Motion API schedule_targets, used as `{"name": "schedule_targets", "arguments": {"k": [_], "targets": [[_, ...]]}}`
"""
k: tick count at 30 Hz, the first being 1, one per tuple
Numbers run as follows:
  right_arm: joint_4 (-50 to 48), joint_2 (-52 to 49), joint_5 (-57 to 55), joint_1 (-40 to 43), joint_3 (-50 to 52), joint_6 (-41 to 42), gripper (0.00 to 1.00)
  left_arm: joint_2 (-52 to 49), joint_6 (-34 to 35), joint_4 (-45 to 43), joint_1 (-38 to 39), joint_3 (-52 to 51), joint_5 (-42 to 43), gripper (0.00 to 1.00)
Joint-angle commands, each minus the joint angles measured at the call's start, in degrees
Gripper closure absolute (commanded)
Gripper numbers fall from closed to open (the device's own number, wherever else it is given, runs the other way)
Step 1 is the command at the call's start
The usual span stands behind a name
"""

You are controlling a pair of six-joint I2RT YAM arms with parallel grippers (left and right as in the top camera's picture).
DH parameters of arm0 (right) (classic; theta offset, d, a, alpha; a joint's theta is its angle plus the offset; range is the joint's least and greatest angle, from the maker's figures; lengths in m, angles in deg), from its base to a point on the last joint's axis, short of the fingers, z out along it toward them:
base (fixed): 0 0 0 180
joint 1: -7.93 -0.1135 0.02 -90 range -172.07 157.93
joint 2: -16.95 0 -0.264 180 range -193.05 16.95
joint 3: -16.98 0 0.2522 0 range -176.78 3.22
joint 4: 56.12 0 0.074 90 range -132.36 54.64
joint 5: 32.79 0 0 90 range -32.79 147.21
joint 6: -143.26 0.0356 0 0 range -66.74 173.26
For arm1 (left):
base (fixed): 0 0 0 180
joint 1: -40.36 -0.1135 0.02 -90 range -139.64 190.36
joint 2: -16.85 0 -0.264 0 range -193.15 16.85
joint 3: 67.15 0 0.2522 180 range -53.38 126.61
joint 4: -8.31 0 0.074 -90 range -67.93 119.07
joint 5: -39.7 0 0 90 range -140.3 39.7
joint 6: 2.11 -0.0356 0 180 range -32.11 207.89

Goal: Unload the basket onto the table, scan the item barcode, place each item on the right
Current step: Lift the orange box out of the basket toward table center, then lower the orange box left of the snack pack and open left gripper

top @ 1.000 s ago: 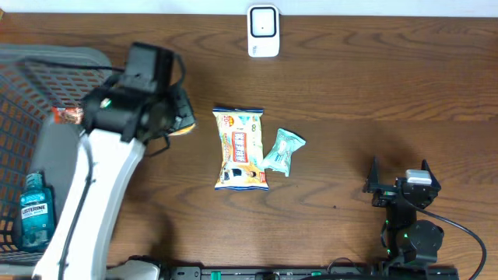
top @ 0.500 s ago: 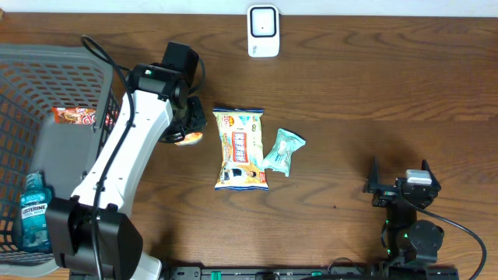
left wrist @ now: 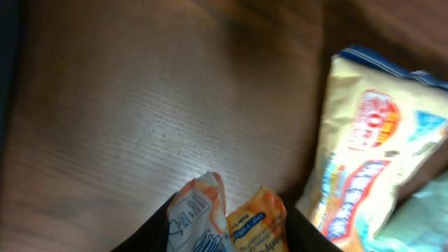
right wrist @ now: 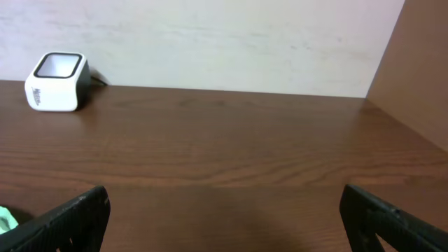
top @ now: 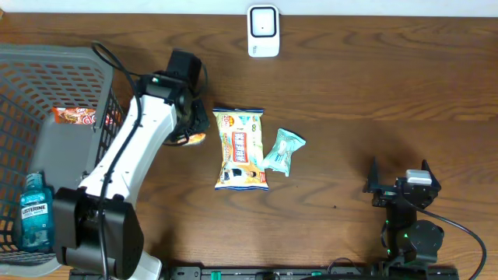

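Overhead, the left gripper [top: 185,129] holds a small orange packet [top: 196,139] beside the snack bag [top: 241,149], short of the scanner [top: 263,31]; its wrist view shows jaws clenched on it, so the packet can next be set down on the table; right wrist view: right gripper [right wrist: 224,224] agape, idle

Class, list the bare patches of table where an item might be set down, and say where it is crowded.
Widest bare wood: right of the scanner, down to the right gripper, past the green packet. Also free: the near-edge strip before the yellow snack bag. Crowded: between the basket and that bag, where the left gripper holds an orange packet.
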Motion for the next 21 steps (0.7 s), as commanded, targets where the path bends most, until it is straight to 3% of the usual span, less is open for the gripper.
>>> {"name": "schedule_targets", "arguments": {"k": [1, 8, 13, 16, 21], "targets": [[0.07, 0.31, 0.33, 0.35, 0.22, -0.74, 0.01, -1.22, -0.09, -3.06, 0.17, -4.63, -1.18, 0.67], [0.07, 0.31, 0.33, 0.35, 0.22, -0.74, 0.01, -1.29, 0.11, -9.60, 0.17, -10.91, -1.16, 0.66], [0.07, 0.31, 0.33, 0.35, 0.22, -0.74, 0.01, -1.27, 0.96, -9.77, 0.44, -11.32, -1.18, 0.44], [0.07, 0.31, 0.33, 0.35, 0.22, -0.74, 0.01, -1.27, 0.94, -9.68, 1.05, -11.32, -1.16, 0.07], [0.07, 0.31, 0.35, 0.35, 0.22, -0.74, 0.01, -0.44, 0.79, -7.82, 2.21, -10.14, -1.18, 0.02]]}}
